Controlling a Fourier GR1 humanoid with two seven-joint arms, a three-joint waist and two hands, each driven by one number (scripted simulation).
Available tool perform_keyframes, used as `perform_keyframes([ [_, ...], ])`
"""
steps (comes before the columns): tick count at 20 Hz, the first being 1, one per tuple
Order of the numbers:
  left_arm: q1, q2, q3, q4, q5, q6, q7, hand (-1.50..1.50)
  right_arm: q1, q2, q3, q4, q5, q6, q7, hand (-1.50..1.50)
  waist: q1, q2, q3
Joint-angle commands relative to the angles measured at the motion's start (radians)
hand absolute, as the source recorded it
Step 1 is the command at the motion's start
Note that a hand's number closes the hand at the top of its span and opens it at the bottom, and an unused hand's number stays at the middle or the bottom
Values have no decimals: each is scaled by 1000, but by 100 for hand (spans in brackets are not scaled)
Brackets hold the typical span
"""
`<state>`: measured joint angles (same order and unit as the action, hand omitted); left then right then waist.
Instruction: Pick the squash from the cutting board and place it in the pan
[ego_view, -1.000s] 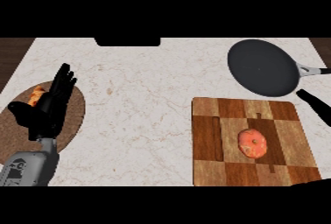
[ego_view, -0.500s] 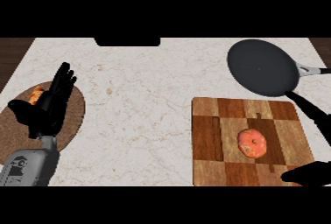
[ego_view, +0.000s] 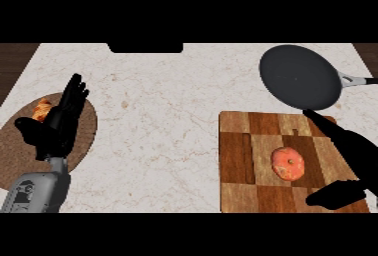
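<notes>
Hidden and cut-off parts at the bench

The right hand (ego_view: 353, 160) covers the cutting board's (ego_view: 247, 165) 3 o'clock edge, and its forearm leaves the view there. The pan's (ego_view: 299, 76) handle runs off at 3 o'clock. The left hand (ego_view: 55, 125) hides much of a brown plate (ego_view: 85, 132) and an orange item (ego_view: 43, 109) too small to identify.

Pale marble-patterned counter top (ego_view: 170, 130) with faint tan veins; dark wood surface (ego_view: 13, 62) beyond its left and right edges; black recess (ego_view: 145, 47) at far edge.
</notes>
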<state>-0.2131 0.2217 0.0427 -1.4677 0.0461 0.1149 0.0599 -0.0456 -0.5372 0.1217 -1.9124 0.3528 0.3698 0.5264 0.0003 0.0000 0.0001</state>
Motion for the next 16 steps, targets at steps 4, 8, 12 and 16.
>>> perform_keyframes([
  [4, -46, -4, 37, 57, -10, -9, -9, 0, -45, 69, 58, 60, 145, 39, 35, -150, 0, 1, 0],
  [8, 5, -6, 25, -34, -3, -24, 33, 0, -100, 41, 35, 70, 137, 153, 105, -150, 3, 0, 0],
  [12, -56, 12, 62, 30, 11, -48, 35, 0, -79, 55, 50, 104, 192, 177, 95, -150, -1, 0, 0],
  [16, 10, -27, 33, -19, -15, -38, 18, 0, -25, 70, 30, 176, 249, 148, -27, -150, 0, 0, 0],
])
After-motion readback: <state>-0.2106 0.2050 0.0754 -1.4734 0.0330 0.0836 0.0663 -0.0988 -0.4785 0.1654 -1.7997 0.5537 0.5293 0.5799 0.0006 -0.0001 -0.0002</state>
